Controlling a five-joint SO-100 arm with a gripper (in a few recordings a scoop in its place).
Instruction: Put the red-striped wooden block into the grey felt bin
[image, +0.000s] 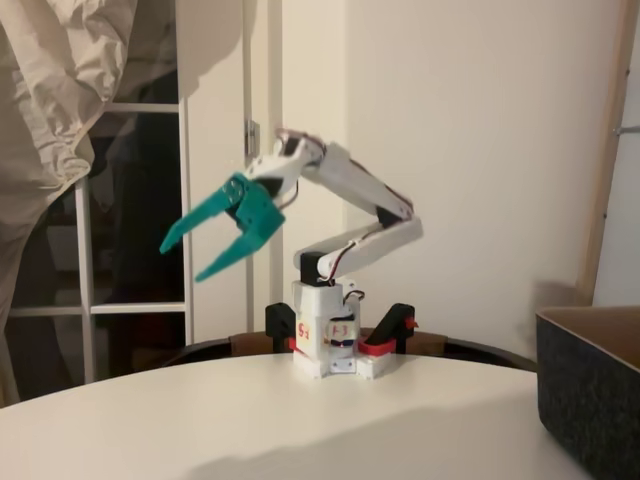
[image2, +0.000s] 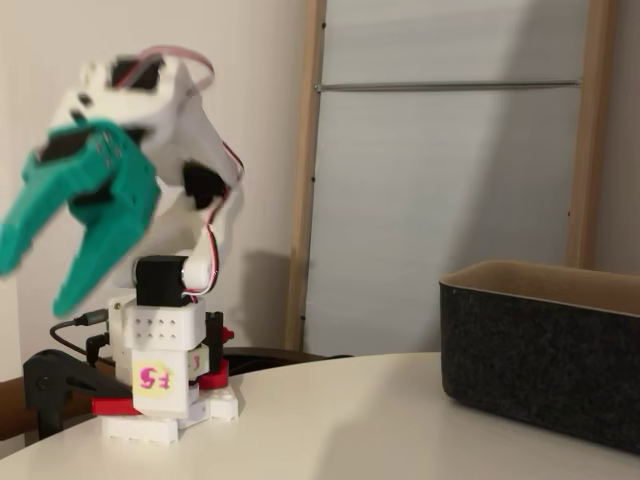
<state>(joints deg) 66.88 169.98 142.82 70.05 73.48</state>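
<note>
Seemingly nothing is done yet: the teal hand hangs raised above the desk, partly open and empty, no red-striped wooden block visible, the grey felt bin waiting at the desk's right edge.

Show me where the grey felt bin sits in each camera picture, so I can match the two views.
A fixed view: the grey felt bin is cut off at the right edge, low, right of the arm's base.
Another fixed view: the bin sits at the lower right, on the white table.
Shared landmark: the open teal gripper, raised at the left.
</note>
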